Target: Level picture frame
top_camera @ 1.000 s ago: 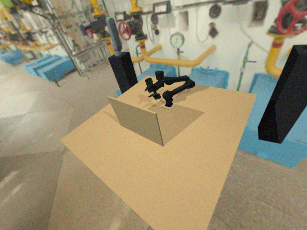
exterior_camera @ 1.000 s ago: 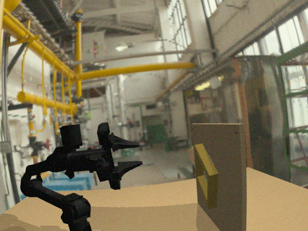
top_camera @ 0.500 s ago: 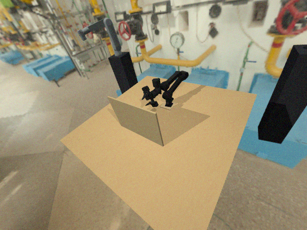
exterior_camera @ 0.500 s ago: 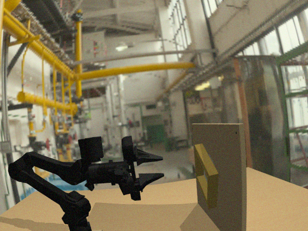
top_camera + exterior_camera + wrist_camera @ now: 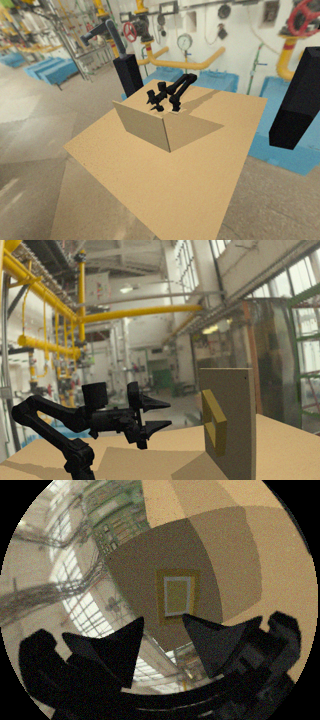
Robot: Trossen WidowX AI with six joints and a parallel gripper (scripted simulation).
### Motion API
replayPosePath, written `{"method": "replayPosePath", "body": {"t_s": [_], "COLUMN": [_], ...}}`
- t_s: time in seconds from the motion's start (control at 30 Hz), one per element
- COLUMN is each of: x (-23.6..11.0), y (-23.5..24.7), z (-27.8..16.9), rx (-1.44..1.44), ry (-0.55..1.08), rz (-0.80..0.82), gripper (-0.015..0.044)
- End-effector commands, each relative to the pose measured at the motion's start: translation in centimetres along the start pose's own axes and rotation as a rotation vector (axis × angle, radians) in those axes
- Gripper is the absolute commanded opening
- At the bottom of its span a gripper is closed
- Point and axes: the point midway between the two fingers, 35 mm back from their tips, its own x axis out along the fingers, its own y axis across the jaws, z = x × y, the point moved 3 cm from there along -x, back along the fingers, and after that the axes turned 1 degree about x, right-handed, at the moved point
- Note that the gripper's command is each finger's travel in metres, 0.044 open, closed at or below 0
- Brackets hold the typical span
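The yellow picture frame [image 5: 221,437] [image 5: 160,597] hangs on the grey-brown upright panel [image 5: 144,126] [image 5: 237,400] [image 5: 135,575]. In the exterior view its top bar slopes down toward the camera more steeply than the panel's edges, so it looks crooked, with the near side lower and the far side higher. The top view shows only the panel's back, which hides the frame. The screw and the notched strip are hidden. My gripper [image 5: 149,106] [image 5: 170,413] [image 5: 163,618] is open and empty, its fingers pointing at the panel, well short of the frame and not touching it.
The panel stands upright on the wooden table [image 5: 180,180] [image 5: 284,444]. A grey arm [image 5: 116,37] stands on a dark pillar [image 5: 129,74] beyond the table's far left edge. Another dark pillar [image 5: 297,103] is at the right. Shadows fall over the table around my arm.
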Motion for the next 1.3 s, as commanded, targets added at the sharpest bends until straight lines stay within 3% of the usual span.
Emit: {"method": "replayPosePath", "body": {"t_s": [0.0, 0.37, 1.27], "x": [1.0, 7.6, 9.6], "y": [0.3, 0.0, 0.1], "z": [0.0, 0.0, 0.0], "rx": [0.002, 0.002, 0.002], "ry": [-0.001, 0.001, 0.002], "rz": [0.000, 0.004, 0.005], "gripper": [0.0260, 0.0260, 0.0260]}}
